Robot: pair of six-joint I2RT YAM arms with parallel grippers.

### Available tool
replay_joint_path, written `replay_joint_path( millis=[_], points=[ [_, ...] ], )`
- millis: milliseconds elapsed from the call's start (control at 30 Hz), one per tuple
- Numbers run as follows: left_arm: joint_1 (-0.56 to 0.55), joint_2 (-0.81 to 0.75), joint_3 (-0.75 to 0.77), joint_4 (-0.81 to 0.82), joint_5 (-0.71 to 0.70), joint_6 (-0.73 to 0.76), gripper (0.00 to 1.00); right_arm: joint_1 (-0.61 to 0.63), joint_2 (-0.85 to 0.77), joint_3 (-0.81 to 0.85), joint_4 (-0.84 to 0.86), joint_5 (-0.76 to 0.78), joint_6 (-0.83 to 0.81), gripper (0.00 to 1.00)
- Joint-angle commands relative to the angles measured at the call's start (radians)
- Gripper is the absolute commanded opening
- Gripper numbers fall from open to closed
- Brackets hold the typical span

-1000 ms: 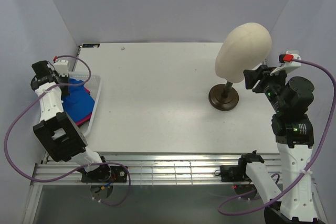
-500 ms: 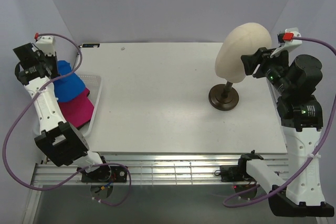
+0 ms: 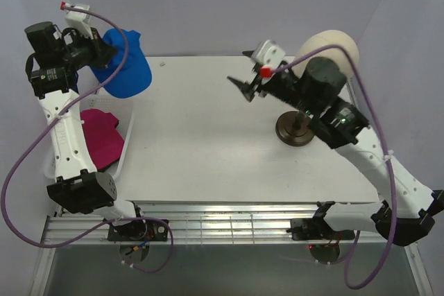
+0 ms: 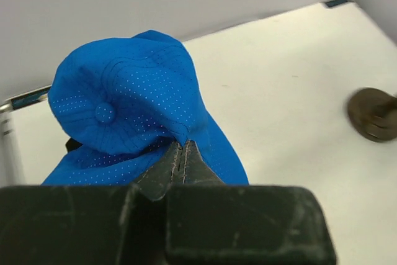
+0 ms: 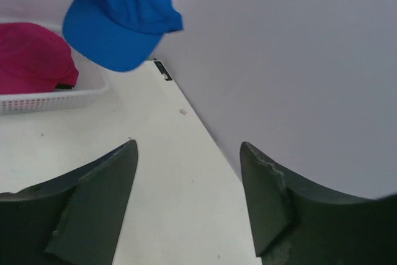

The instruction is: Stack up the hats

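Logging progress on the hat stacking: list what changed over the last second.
The left hand, shut on the blue cap, lifted it out of the basket. The right hand, open, swung left past the mannequin head toward the cap. The pink cap stayed in the basket; the mannequin head did not move.

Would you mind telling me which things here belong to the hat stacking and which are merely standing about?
Belonging to the job:
blue cap, pinched in the left gripper
pink cap, lying in the white basket

Merely standing about:
white basket
cream mannequin head on its dark round base
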Motion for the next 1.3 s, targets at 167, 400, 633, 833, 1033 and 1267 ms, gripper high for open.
replay_joint_path(
  millis=[167, 400, 633, 833, 1033, 1267],
  points=[
    [-0.181, 0.053, 0.042, -0.036, 0.302, -0.152, 0.0, 0.266, -0.097, -0.703, 0.903, -0.014, -0.637, 0.96],
    [-0.227, 0.044, 0.014, -0.024, 0.4, -0.264, 0.0, 0.349, 0.035, -0.775, 1.073, 0.174, -0.793, 0.96],
    [-0.272, 0.009, -0.053, -0.019, 0.388, -0.28, 0.0, 0.371, 0.222, -0.674, 1.143, 0.246, -0.944, 0.98],
    [-0.275, 0.007, -0.027, -0.014, 0.371, -0.274, 0.0, 0.377, 0.256, -0.701, 1.172, 0.241, -1.019, 0.98],
    [-0.273, 0.006, -0.04, -0.007, 0.382, -0.286, 0.0, 0.382, 0.345, -0.666, 1.239, 0.289, -1.042, 0.98],
    [-0.273, -0.002, -0.035, 0.001, 0.409, -0.295, 0.0, 0.363, 0.45, -0.582, 1.265, 0.341, -1.03, 0.95]
  ],
)
